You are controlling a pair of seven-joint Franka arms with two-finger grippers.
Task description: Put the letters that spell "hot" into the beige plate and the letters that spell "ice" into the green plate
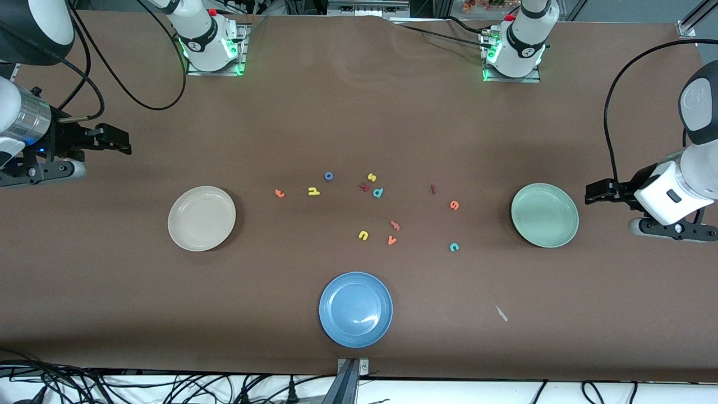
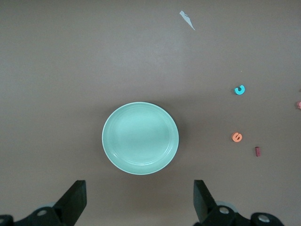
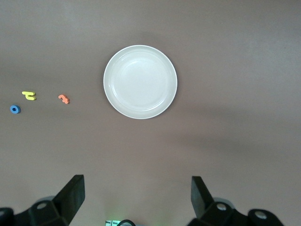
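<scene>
The beige plate lies toward the right arm's end of the table and holds nothing. Beside it, toward the middle, lie the orange "t", yellow "h" and blue "o". The green plate lies toward the left arm's end, holding nothing. Near it are the dark red "i", orange "e" and teal "c". My right gripper and left gripper hang open over bare table outside the plates.
A blue plate lies nearest the front camera. Mid-table lie other letters: yellow "s", dark red "k", teal "p", yellow "u", orange "v". A white scrap lies beside the blue plate.
</scene>
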